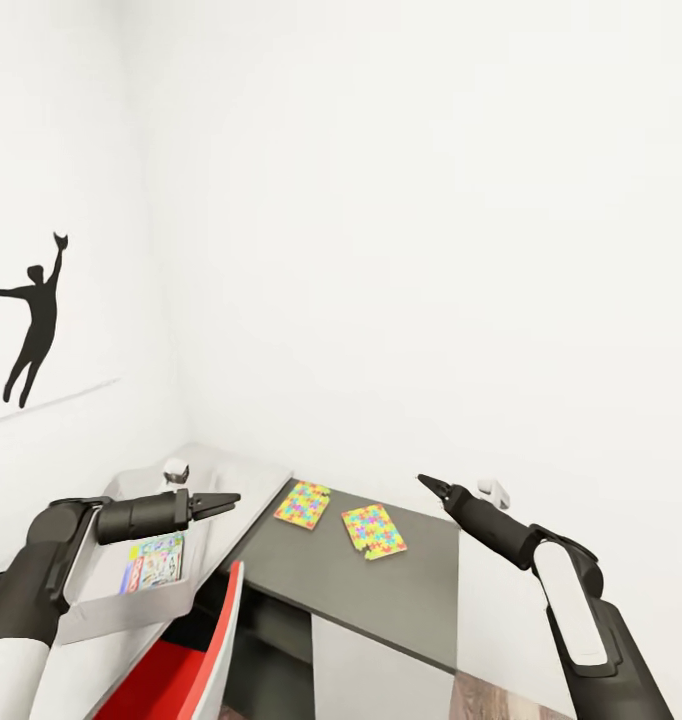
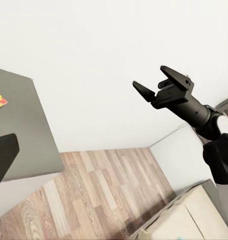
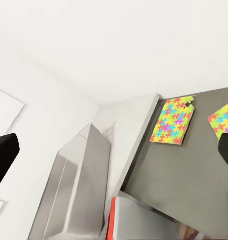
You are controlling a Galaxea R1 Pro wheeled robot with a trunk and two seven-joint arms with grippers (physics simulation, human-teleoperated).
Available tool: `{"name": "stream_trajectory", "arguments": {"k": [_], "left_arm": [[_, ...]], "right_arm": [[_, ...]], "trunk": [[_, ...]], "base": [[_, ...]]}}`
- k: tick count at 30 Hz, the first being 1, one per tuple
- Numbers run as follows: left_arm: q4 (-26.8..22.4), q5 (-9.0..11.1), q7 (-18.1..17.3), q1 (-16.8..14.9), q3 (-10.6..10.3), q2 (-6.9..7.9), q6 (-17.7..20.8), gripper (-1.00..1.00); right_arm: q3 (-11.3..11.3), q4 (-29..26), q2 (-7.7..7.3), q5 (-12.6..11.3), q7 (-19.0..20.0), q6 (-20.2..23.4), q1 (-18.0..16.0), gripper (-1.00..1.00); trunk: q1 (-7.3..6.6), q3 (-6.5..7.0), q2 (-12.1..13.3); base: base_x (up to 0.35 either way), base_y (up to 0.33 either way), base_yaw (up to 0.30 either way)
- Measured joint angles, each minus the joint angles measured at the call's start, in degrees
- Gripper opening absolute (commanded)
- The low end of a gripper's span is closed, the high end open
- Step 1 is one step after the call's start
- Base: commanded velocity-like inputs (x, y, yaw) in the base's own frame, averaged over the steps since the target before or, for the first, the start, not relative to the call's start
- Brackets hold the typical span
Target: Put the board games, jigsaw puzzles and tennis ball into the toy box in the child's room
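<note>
From the head view I have the desk (image 1: 381, 590) low in the frame: a matte dark-grey wing in the centre and a paler grey top running off to the lower left. Two jigsaw puzzles (image 1: 302, 504) lie flat on the dark wing, thin squares printed with yellow, green, pink and blue interlocking pieces; they sit near each other but apart, the second one (image 1: 373, 530) closer to me and with a notched edge.

At lower left the toy box (image 1: 121, 612), a shallow light-grey tray with sloping sides, rests on the pale top. A board game (image 1: 156, 562) with a white-blue lid and red logo lies flat inside it.

My left pincer (image 1: 224, 500) hangs above the toy box's right edge, its black fingers spread slightly. My right pincer (image 1: 428, 484) hovers right of the puzzles, holding nothing; the left wrist view shows its jaws parted.

A black silhouette print (image 1: 33, 322) marks the smooth white wall at left. Wood-plank floor (image 2: 98, 190) shows below the desk.
</note>
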Motion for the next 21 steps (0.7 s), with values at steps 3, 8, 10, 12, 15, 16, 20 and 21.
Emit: {"name": "stream_trajectory", "arguments": {"k": [3, 8, 10, 12, 15, 16, 20, 21], "left_arm": [[0.0, -0.2, 0.0, -0.1, -0.1, -0.04, 0.0, 1.00], [0.0, -0.3, 0.0, -0.1, -0.2, -0.10, 0.0, 1.00], [0.0, -0.3, 0.0, -0.1, -0.2, -0.08, 0.0, 1.00], [0.0, -0.2, 0.0, -0.1, -0.3, -0.07, 0.0, 1.00], [0.0, -0.2, 0.0, -0.1, -0.3, -0.06, 0.0, 1.00], [0.0, -0.2, 0.0, -0.1, -0.3, -0.06, 0.0, 1.00], [0.0, -0.3, 0.0, -0.1, -0.2, -0.04, 0.0, 1.00], [0.0, -0.3, 0.0, -0.1, -0.2, -0.03, 0.0, 1.00]], "right_arm": [[-0.1, 0.1, 0.00, -0.1, 0.0, 0.0, 0.0, 1.00], [-0.2, 0.1, 0.00, -0.1, 0.0, -0.1, 0.0, 1.00], [-0.2, 0.1, 0.00, -0.1, 0.1, -0.1, 0.0, 1.00], [-0.2, 0.1, 0.00, -0.1, 0.1, -0.1, 0.0, 1.00], [-0.2, 0.1, 0.00, -0.1, 0.1, -0.1, 0.0, 1.00], [-0.2, 0.1, 0.00, -0.1, 0.1, -0.1, 0.0, 1.00], [-0.2, 0.2, -0.02, -0.1, 0.1, -0.1, 0.0, 1.00], [-0.3, 0.3, -0.01, -0.1, 0.1, -0.1, 0.0, 1.00]], "trunk": [[0.00, 0.23, 0.0], [0.03, 0.61, 0.0], [0.03, 0.76, 0.0], [0.03, 0.92, 0.0], [0.01, 1.14, 0.0], [0.01, 1.22, 0.0], [0.00, 1.53, 0.0], [0.00, 1.60, 0.0]], "base": [[0.000, 0.000, -0.200], [-0.103, 0.000, -0.200], [-0.264, 0.000, -0.200], [-0.257, 0.000, -0.200], [-0.113, 0.000, -0.200], [-0.048, 0.000, -0.200], [-0.018, 0.000, -0.200], [-0.006, 0.000, -0.200]]}}
